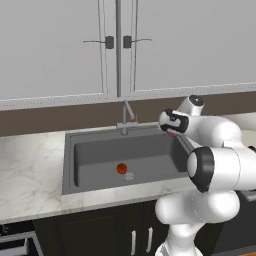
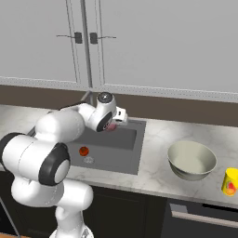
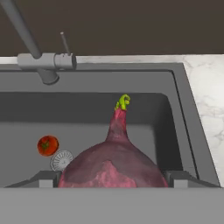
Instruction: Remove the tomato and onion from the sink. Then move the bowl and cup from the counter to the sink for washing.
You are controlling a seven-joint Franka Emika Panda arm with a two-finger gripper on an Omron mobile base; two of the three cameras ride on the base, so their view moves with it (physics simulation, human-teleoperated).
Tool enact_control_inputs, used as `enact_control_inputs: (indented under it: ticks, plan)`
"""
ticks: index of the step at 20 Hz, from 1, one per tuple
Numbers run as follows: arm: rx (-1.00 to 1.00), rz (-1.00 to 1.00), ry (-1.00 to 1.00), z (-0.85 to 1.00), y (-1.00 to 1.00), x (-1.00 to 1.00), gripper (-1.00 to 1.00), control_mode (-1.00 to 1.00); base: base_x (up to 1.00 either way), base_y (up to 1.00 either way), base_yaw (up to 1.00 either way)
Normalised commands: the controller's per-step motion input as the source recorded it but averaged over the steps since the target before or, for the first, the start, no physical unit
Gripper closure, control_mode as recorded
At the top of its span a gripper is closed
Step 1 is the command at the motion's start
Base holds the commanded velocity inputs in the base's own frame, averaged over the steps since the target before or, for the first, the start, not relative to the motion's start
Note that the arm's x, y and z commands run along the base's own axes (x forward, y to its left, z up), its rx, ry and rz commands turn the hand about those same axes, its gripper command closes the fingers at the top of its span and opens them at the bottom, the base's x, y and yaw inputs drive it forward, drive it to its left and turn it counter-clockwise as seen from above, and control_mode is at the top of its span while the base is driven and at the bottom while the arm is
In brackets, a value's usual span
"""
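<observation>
Left base view: my gripper (image 1: 171, 132) is raised over the right rear part of the sink (image 1: 70, 150), with a pink patch of the onion (image 1: 172, 133) showing at the fingers. The tomato (image 1: 121, 168) lies on the basin floor just beside the drain (image 1: 129, 176), well apart from my hand.

Right base view: the onion (image 2: 111, 126) sits tucked under my wrist, clear of the basin floor. On the counter (image 2: 158, 139) to the right stand the bowl (image 2: 191, 160) and, beyond it, the cup (image 2: 230, 181); both are untouched.

Hand view: the onion (image 3: 114, 168) fills the space between my two fingertips (image 3: 46, 180), jaws spread wide around its body, its green sprout pointing away from me. I judge it held, lifted above the sink.

Handling: a firm, rounded, smooth-skinned bulb, light in weight and likely to roll or slip if gripped off-centre. The widest girth, as now taken, is the sound place; the tapering neck is not. The tomato will want a gentler squeeze across its middle.
</observation>
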Motion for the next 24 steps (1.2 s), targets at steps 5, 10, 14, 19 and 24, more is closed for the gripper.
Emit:
enact_control_inputs:
  ticks: [5, 10, 14, 19, 24]
  plan:
    - [-0.07, -0.06, -0.05, 0.12, -0.25, 0.00, 1.00, -1.00, 0.00, 0.00, 0.00]
    - [-0.05, -0.07, 0.04, 0.16, -0.28, 0.04, 1.00, -1.00, 0.00, 0.00, 0.00]
    - [-0.06, -0.08, 0.04, 0.17, -0.26, 0.05, 1.00, -1.00, 0.00, 0.00, 0.00]
    - [-0.03, -0.06, 0.06, 0.10, -0.30, 0.02, 1.00, -1.00, 0.00, 0.00, 0.00]
    - [-0.01, -0.02, 0.05, 0.02, -0.34, 0.00, 1.00, -1.00, 0.00, 0.00, 0.00]
